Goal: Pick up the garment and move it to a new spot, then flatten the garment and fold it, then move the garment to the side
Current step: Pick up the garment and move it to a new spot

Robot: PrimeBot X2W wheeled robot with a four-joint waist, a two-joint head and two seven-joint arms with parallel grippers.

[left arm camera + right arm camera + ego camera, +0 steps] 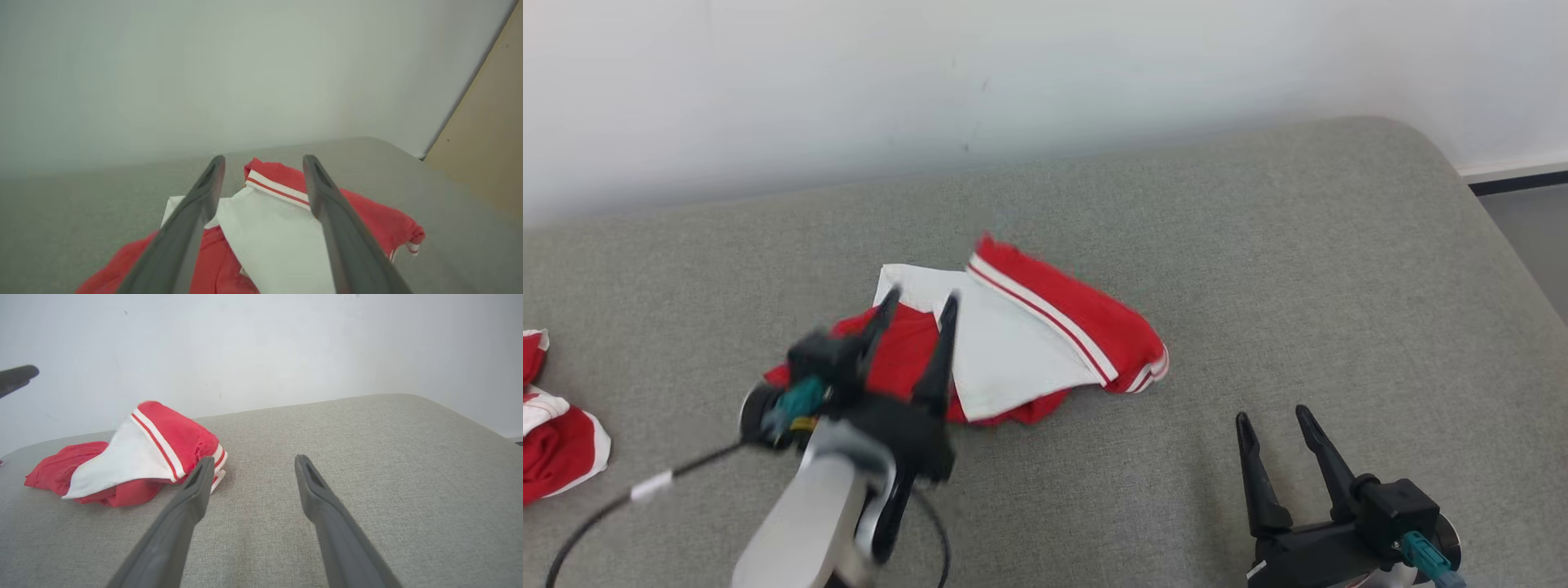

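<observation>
Head view: a crumpled red-and-white garment with striped trim (1029,343) lies in the middle of a grey fabric-covered padded surface (1339,286), near a white wall (1013,65). The left gripper (916,306) hovers over the garment's left part, jaws spread and empty. The right gripper (1272,418) sits well apart from it, jaws wide and empty. Another red-and-white cloth (556,441) lies at the far left. A black cable (707,459) trails beside the left arm.

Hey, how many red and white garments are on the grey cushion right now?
2. One garment lies in the middle of the grey cushion, by the left pincer. A second garment sits at the head view's left edge, cut off; more could lie out of frame.
</observation>
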